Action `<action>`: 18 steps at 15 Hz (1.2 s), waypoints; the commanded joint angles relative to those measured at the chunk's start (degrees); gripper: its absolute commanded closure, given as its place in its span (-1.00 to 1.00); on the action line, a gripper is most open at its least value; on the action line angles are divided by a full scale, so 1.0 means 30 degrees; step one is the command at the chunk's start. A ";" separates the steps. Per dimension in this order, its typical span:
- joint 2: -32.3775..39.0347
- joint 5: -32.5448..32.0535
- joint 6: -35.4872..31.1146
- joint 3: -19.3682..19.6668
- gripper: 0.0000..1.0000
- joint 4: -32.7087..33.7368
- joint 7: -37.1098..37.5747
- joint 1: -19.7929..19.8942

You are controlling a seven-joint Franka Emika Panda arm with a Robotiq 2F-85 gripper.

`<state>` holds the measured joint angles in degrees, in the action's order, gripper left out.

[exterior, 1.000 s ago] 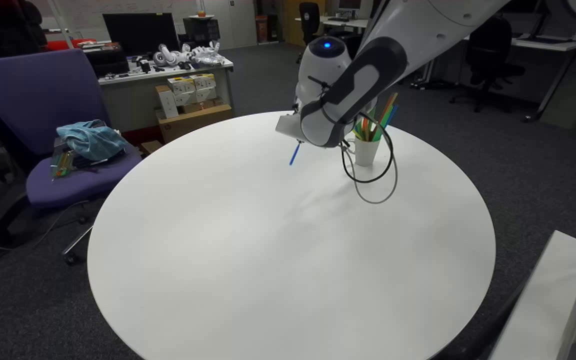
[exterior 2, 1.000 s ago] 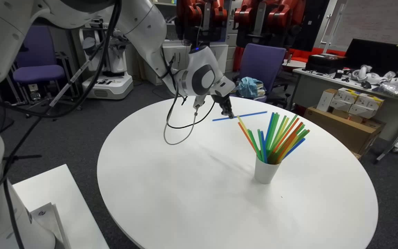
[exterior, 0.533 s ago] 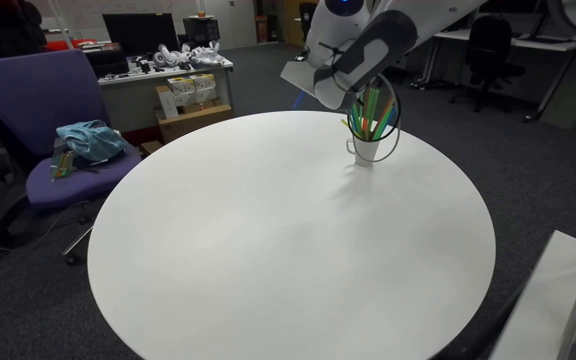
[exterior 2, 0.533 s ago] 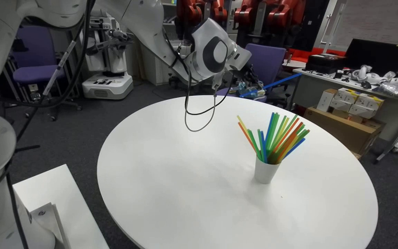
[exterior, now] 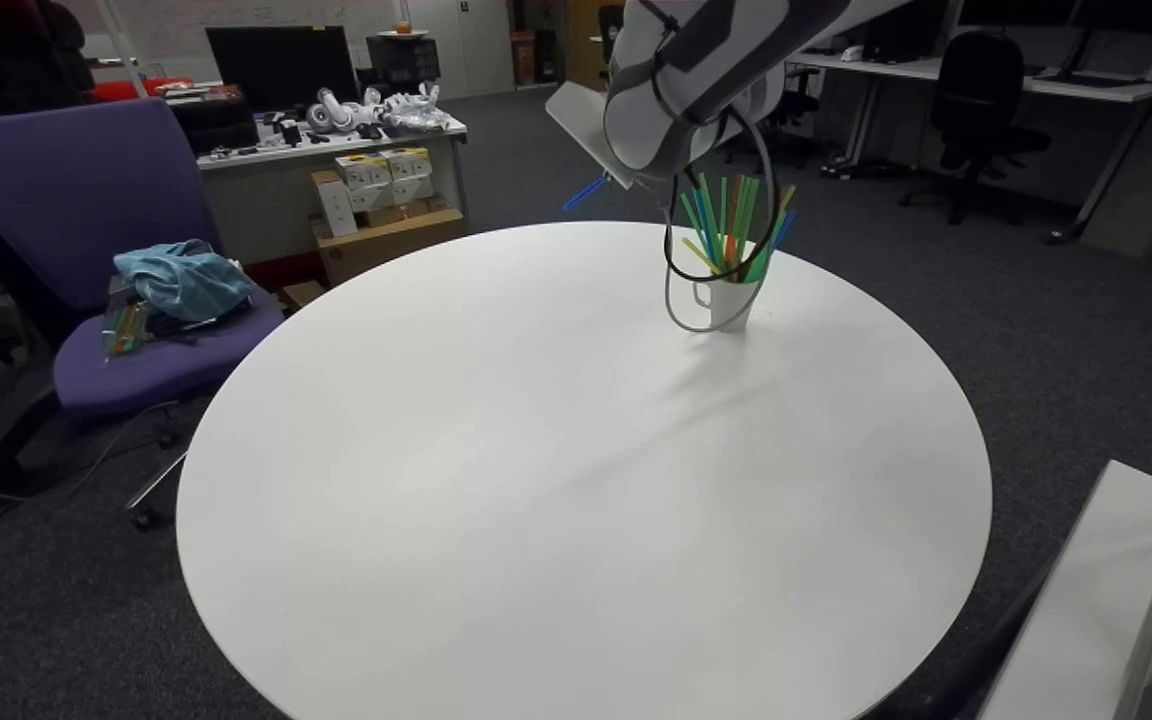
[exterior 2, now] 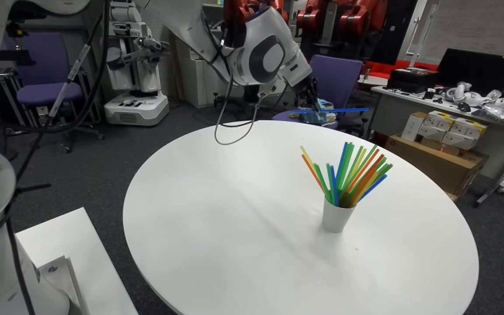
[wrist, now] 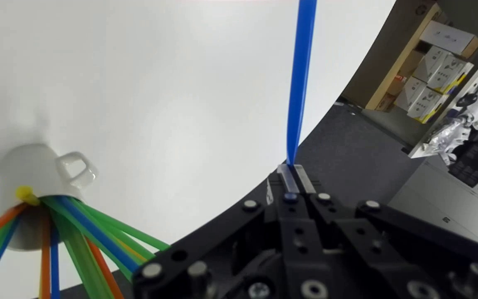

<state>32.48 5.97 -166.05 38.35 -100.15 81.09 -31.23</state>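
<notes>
Gripper (wrist: pixel 292 167) is clamping a single blue straw (wrist: pixel 300 79)

In the wrist view, the fingertips (wrist: pixel 287 178) are pressing together on the blue straw, which is pointing straight ahead of them. A white mug (wrist: pixel 27 174) is standing to the left, well apart from the gripper, its handle (wrist: pixel 84 178) facing right. A bunch of coloured straws (wrist: pixel 73 241) is fanning out of the mug.

In an exterior view, the arm (exterior 2: pixel 267 57) is leaning in from the left, and the blue straw is lying nearly level across the gripper, appearing just above the far edge of the round white table (exterior 2: pixel 217 245). The mug is standing nearer and to the right. A dark monitor (exterior 2: pixel 479 78) is standing at the far right.

In an exterior view, a purple chair (exterior: pixel 66 200) is standing at the left, a light-blue cloth (exterior: pixel 184 282) lying on it. Here the arm is hiding the gripper, and only a short length of the blue straw is poking out below. The mug is standing on the table to the right of it.
</notes>
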 commanded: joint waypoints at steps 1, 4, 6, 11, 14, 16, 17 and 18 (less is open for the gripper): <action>-0.2734 0.0729 0.1224 -0.4161 1.00 -0.0570 -0.0641 0.3729; -0.3295 0.2931 0.1925 -0.8229 1.00 -0.0312 -0.1882 0.7899; -0.3215 0.5164 0.2635 -1.0309 1.00 -0.0048 -0.2969 1.0238; -0.2895 0.9983 0.5822 -1.2432 1.00 0.0904 -0.3905 1.3491; -0.2932 1.2319 0.7722 -1.2354 1.00 0.1434 -0.3315 1.4114; -0.2928 1.3973 0.8695 -1.2175 1.00 0.1757 -0.3099 1.4348; -0.2912 1.4793 0.9128 -1.2092 1.00 0.1932 -0.2998 1.4454; -0.2894 1.5593 0.9505 -1.1997 1.00 0.2085 -0.2855 1.4563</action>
<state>24.64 46.73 -142.18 2.54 -95.68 70.96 10.63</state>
